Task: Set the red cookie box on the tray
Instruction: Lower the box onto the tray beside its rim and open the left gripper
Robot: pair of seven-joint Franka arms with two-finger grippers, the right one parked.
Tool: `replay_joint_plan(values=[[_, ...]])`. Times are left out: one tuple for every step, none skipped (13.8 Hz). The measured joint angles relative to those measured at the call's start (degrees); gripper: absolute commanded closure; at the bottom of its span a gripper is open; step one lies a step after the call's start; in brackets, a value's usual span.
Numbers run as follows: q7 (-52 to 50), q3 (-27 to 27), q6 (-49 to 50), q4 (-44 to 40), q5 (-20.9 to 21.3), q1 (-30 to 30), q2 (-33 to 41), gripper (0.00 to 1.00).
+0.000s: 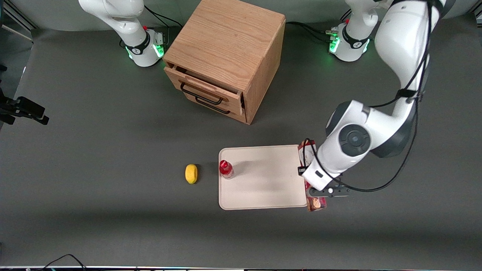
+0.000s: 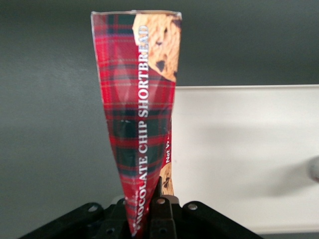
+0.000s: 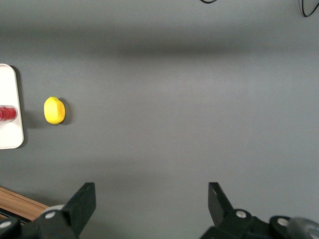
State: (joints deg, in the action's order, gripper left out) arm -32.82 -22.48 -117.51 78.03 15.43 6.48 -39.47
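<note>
The red cookie box (image 1: pixel 307 149), a long tartan-red package printed with chocolate-chip cookies, lies along the tray's short edge at the working arm's end. My left gripper (image 1: pixel 327 191) is shut on the box (image 2: pixel 137 124), with the arm's wrist hiding its middle in the front view. The black fingers (image 2: pixel 167 214) clamp it on both sides, so my gripper (image 2: pixel 144 219) holds it near its middle. The cream-white tray (image 1: pixel 263 188) lies flat right beside the box, and the box overlaps the tray's rim (image 2: pixel 239 149) in the wrist view. I cannot tell whether the box touches the table.
A small red-capped bottle (image 1: pixel 226 169) stands on the tray's edge nearest the parked arm's end. A yellow lemon (image 1: pixel 191 173) lies on the table beside it. The wooden drawer cabinet (image 1: pixel 226 56) stands farther from the front camera, its top drawer slightly out.
</note>
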Motion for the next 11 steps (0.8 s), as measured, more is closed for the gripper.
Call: replay_joint_plan(values=[[-1.6,0.0,-1.52,0.52,1.38,0.12,-1.37,1.0],[-2.89,0.01,-3.35,1.14,2.06,0.15,-2.64,1.0],[-3.28,0.04,-5.08,1.84,2.24,0.16,-3.79,1.0],[-3.48,0.06,-7.28,2.86,2.52,0.22,-4.83,1.0],[-3.84,0.05,-9.81,4.18,3.08,0.36,-5.62,1.0],[-4.22,0.06,-11.88,5.45,3.69,0.57,-6.18,1.0],[-4.52,0.06,-13.15,6.48,4.17,0.78,-6.52,1.0],[-4.89,0.06,-13.89,7.32,4.46,0.97,-6.65,1.0],[-5.37,0.06,-14.05,7.83,4.81,1.12,-6.66,1.0],[-5.73,0.06,-14.08,8.03,5.19,1.21,-6.66,0.69],[-6.02,0.07,-14.1,8.11,5.4,1.22,-6.65,0.01]])
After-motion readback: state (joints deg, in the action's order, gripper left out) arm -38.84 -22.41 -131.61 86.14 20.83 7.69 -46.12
